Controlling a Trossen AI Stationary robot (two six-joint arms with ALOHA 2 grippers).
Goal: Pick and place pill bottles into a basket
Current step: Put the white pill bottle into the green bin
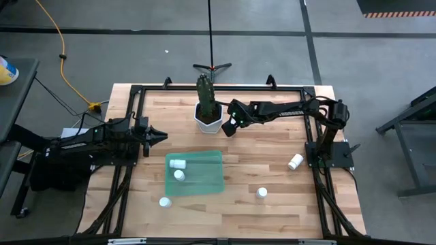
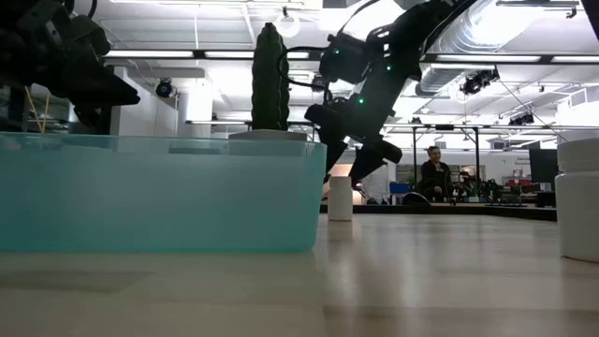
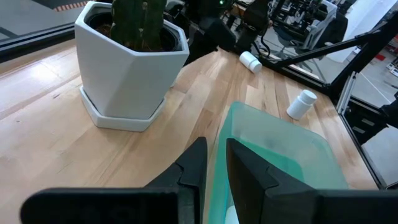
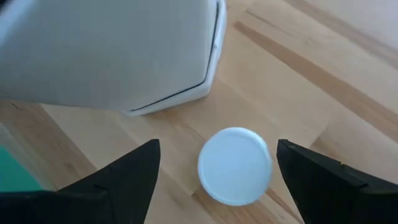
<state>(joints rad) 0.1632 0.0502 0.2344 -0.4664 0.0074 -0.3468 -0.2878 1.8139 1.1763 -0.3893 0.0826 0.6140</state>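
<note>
Pill bottles: white, capped, six counted. Two lie inside the basket (image 1: 204, 175), at its left end in the high view (image 1: 178, 163) (image 1: 179, 175). One stands on the table just off the basket's lower left corner (image 1: 164, 202). One stands lower right of centre (image 1: 262, 193). One lies on its side near the right frame rail (image 1: 295, 161). The sixth stands upright beside the white hexagonal pot (image 1: 208, 117), seen cap-up at bottom centre of the right wrist view (image 4: 235, 165).

Basket: shallow teal tray, centre of the table, below the pot in the high view; open-topped, with bare room in its right half.

Right gripper (image 1: 229, 127): centre of the high view, just right of the pot, above the sixth bottle. Fingers spread wide to either side of the cap, not touching it, holding nothing.

Left gripper (image 1: 162, 135): parked at the left of the table, pointing toward the pot, fingers part open, holding nothing.

Step in hand, as judged: approach to the sixth bottle; grasp not yet made.

Next move calls for: lowering until the fingers flank the bottle body, closing, lifting, then carrying down-frame to the basket.

Edges and room: the pot's base sits close beside the bottle, so the near finger has little margin there; a knock could tip the pot or bottle. The far side is open wood. The path to the basket looks unobstructed.
</note>
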